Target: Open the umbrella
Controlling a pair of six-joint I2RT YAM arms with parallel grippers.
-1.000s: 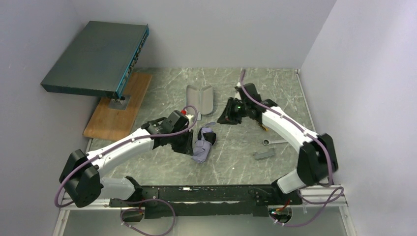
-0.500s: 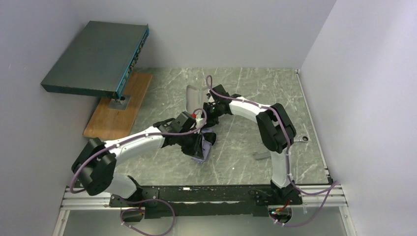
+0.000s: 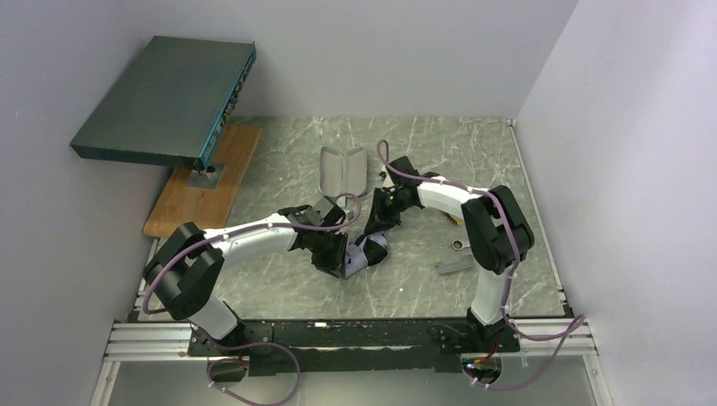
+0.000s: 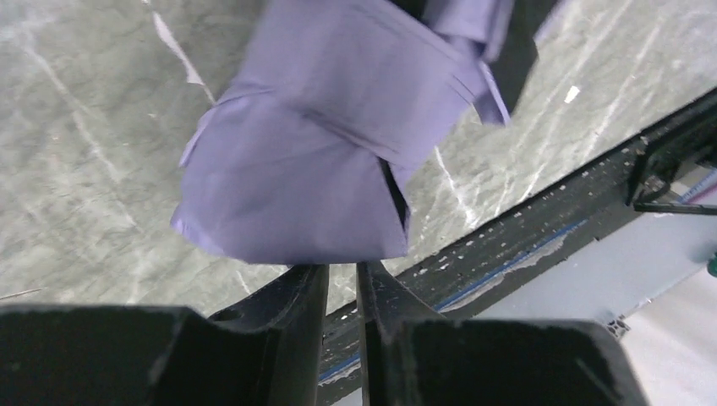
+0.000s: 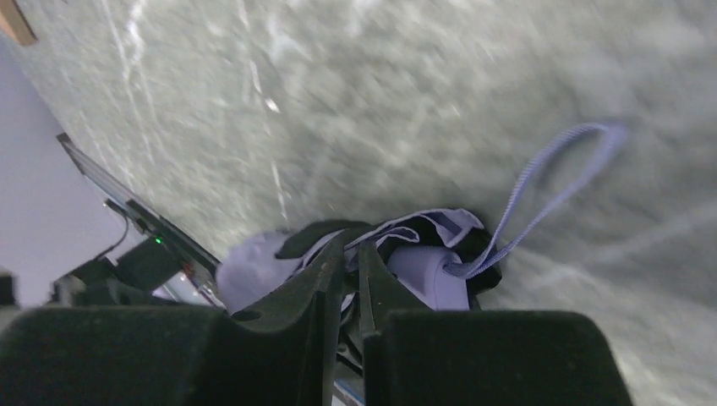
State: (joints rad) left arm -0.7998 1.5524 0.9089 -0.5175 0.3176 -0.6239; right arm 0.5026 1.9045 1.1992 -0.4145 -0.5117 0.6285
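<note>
Nearest of all is the black rail (image 3: 355,334) along the front of the bench (image 3: 423,144), where both arms are bolted. Just beyond it, a little left of the middle, the left hand (image 4: 342,272) has its fingers pressed almost together, and they appear to be just short of the lower hem of the cloth. The umbrella (image 3: 369,249) lies between the two hands near the middle of the bench. It is a folded lavender bundle with a dark band, not spread at all. The right hand (image 5: 342,258) meets it from the far right. Its fingers are also nearly together, with their tips at the dark fold of the bundle, but I cannot tell whether they grip anything. A strap (image 5: 602,128) loops out from that end.

Opening has hardly begun. A pinch on loose cloth would be a weak anchor, so one hand would do better to hold something rigid. The pale rounded end by the strap looks like the handle. The other hand should then draw straight along the shaft, without twisting. The bundle needs to be held clear of the bench so that the ribs have room to spread.

To the right are a small grey block (image 3: 452,265) and a metal tool (image 3: 461,244), both well apart from the umbrella. Farther back lies an open grey case (image 3: 342,169). At the far left are a wooden board (image 3: 199,190) and a dark teal box (image 3: 169,97). The case is the nearest thing that a spreading canopy could brush.
</note>
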